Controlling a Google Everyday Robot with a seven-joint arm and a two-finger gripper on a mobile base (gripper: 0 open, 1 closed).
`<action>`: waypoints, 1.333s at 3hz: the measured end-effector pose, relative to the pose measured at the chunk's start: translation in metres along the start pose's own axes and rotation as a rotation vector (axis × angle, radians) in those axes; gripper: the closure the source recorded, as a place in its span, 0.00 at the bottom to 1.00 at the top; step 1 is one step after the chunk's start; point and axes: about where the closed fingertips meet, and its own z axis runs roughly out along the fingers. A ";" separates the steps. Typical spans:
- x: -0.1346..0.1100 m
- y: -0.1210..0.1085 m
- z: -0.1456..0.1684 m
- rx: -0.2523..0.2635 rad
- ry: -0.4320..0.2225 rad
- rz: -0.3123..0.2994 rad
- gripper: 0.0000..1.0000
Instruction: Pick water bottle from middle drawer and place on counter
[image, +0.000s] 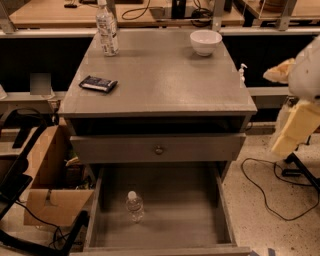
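Gripper (295, 131) hangs down, right of the counter (160, 82)

Cut off, hidden or blurred

The gripper shows its open fingers near the right edge, the blurred pale arm (300, 100) itself cut off there; the tall bottle (107, 30) loses its cap past the top; the middle drawer (175, 217) hides its rear under the knobbed drawer front (158, 148); its front rim leaves the bottom edge.
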 end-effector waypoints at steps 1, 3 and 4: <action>0.019 0.002 0.037 0.010 -0.187 0.008 0.00; -0.002 0.009 0.113 0.050 -0.685 -0.028 0.00; -0.002 0.010 0.113 0.049 -0.683 -0.026 0.00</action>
